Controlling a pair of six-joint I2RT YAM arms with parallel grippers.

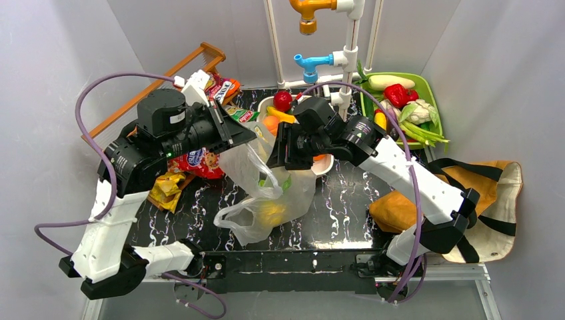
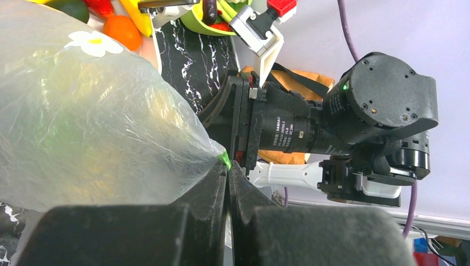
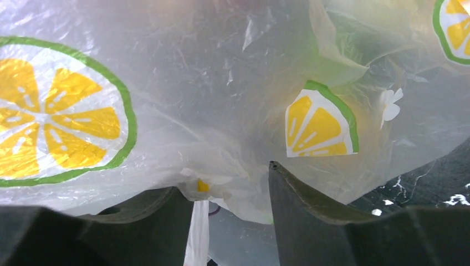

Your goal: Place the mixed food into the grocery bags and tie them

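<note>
The clear plastic bag (image 1: 266, 193) printed with lemon slices lies at the table's middle with a yellow fruit (image 1: 272, 213) inside. My left gripper (image 1: 250, 133) is shut on the bag's upper edge; in the left wrist view its jaws (image 2: 228, 166) pinch the film (image 2: 83, 127) at a green spot. My right gripper (image 1: 276, 152) is open beside it. In the right wrist view its fingers (image 3: 299, 194) stand apart with the bag (image 3: 221, 83) pressed between them and a twisted white strip (image 3: 197, 233) hanging in the gap. The tan tote (image 1: 493, 193) lies at the right.
A white bowl (image 1: 266, 103) behind the bag holds an apple (image 1: 282, 100), an orange (image 1: 270, 125) and a banana. Snack packets (image 1: 200, 163) lie at the left under my left arm. A green tray (image 1: 430, 93) of vegetables, pipes with taps and a wooden rack (image 1: 160, 83) stand at the back.
</note>
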